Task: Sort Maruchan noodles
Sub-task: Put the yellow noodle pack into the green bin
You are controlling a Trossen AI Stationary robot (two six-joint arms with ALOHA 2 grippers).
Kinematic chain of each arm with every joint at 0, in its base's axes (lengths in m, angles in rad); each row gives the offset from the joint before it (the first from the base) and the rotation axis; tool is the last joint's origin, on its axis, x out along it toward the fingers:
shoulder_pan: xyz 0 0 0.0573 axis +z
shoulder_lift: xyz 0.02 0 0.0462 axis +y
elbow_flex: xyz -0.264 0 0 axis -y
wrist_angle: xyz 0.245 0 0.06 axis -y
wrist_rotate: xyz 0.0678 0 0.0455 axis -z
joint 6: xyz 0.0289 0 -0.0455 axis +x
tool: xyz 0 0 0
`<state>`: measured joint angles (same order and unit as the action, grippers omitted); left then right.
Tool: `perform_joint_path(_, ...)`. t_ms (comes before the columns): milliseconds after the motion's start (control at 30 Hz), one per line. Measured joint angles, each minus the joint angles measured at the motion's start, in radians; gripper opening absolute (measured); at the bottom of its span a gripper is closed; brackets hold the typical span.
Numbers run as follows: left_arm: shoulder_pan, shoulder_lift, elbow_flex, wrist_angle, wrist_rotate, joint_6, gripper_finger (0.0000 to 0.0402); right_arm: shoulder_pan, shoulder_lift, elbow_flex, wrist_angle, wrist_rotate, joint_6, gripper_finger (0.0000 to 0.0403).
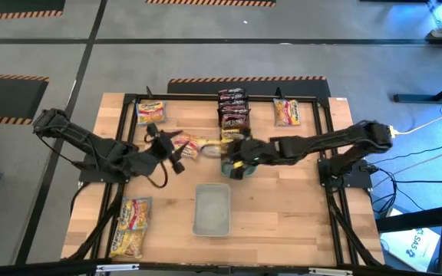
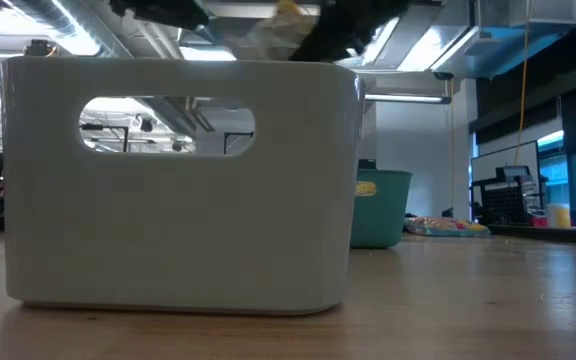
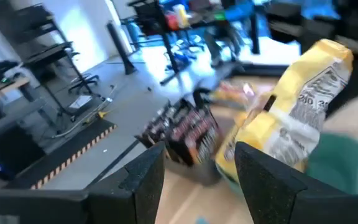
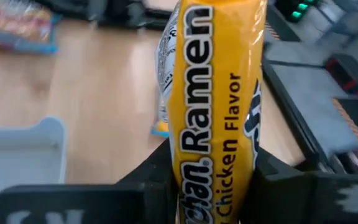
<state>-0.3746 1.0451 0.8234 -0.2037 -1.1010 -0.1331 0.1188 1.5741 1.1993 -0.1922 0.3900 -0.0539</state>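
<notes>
Jaws of the right gripper [image 4: 213, 186] are clamped on the yellow chicken-flavour packet [image 4: 219, 93]; its long axis runs straight out from between them. That packet hangs above mid-table, to the left of the teal tray [image 1: 235, 165]. Jaws of the left gripper [image 3: 194, 168] stand apart, empty, with the packet just beyond their tips. Judged from this, the right arm alone carries the packet. Dark packets [image 1: 234, 107] lie at the table [image 1: 282, 215] far edge.
</notes>
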Motion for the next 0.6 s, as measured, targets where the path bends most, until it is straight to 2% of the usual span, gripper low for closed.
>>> perform_joint_path(67,0.041,0.000,0.000,0.051,0.024,0.016,0.0189,0.000,-0.057,-0.072,0.043,0.021,0.038,0.0088)
perform_joint_path(300,0.154,0.000,0.000,0.056,0.169,0.032,0.0190,0.001,-0.189,-0.283,0.140,0.021,0.175,0.0092)
perform_joint_path(600,0.173,0.000,0.000,0.056,0.182,0.032,0.0190,0.020,-0.283,-0.345,0.143,0.055,0.215,0.0092)
